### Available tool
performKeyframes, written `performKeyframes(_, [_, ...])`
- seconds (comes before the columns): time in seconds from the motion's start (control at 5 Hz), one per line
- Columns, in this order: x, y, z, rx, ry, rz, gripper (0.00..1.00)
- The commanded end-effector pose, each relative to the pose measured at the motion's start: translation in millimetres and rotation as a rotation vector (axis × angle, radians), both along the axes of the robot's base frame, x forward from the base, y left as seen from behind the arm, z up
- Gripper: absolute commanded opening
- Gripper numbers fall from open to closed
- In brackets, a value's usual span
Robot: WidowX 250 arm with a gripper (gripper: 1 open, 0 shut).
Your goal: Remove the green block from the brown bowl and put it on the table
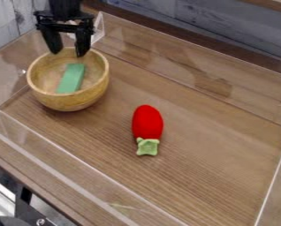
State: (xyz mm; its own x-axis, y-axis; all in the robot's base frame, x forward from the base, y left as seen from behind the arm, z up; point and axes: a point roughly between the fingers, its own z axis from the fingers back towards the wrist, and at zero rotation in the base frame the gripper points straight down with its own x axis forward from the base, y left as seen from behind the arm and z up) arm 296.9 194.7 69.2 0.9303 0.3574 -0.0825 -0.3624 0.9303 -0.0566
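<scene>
The brown bowl (69,81) sits at the left of the table (214,124). Inside it the mint green block (71,79) lies tilted against the bowl's inner wall. My gripper (65,41) hangs just above the bowl's far rim, its two dark fingers spread open with nothing between them. The fingertips are a little behind and above the block's upper end, not touching it.
A red toy (147,124) with a small green leafy top lies right of centre. Low clear acrylic walls (13,53) border the tabletop. A grey plank wall runs along the back.
</scene>
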Motion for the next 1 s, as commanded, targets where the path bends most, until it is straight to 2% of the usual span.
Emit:
performKeyframes(0.0, [4.8, -1, 14.2, 0.018, -0.035, -0.03, 1.0])
performKeyframes(0.2, [11.5, -9, 12.6, 0.009, -0.033, -0.09, 1.0])
performKeyframes(0.4, [12.3, -7, -3.5, 0.009, -0.012, -0.122, 1.0])
performKeyframes(0.6, [11.8, -5, -12.0, 0.006, 0.008, -0.157, 1.0])
performKeyframes(0.8, [8.6, -13, -13.2, -0.02, 0.027, -0.188, 1.0])
